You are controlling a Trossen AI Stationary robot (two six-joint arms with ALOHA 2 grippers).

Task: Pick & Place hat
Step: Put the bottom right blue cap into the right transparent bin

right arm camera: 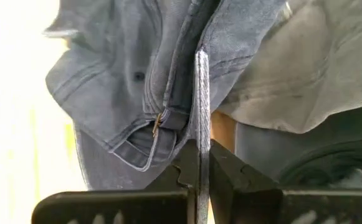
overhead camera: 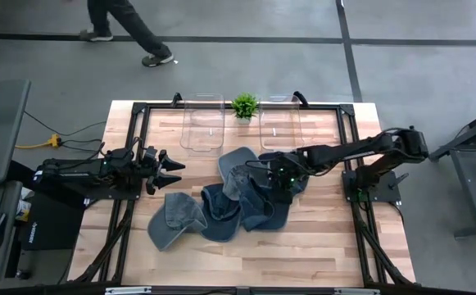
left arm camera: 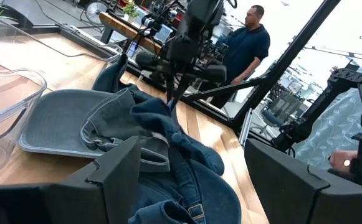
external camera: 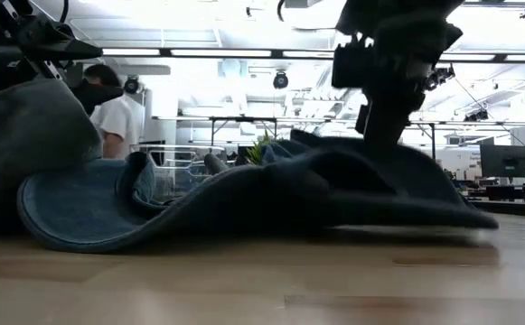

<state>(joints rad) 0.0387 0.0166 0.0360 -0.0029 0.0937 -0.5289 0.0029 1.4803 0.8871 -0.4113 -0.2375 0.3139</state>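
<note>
right gripper (overhead camera: 264, 173) pinches a fold of the denim hats (overhead camera: 221, 205) mid-table; left gripper (overhead camera: 172, 166), spread, hovers over bare wood at their left.

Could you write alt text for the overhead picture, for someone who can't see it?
Seen from above, the right gripper is down in a heap of blue denim hats on a wooden table, fingers shut on a fold. The left gripper waits open beside the heap, with two clear bins and a small plant behind.
</note>
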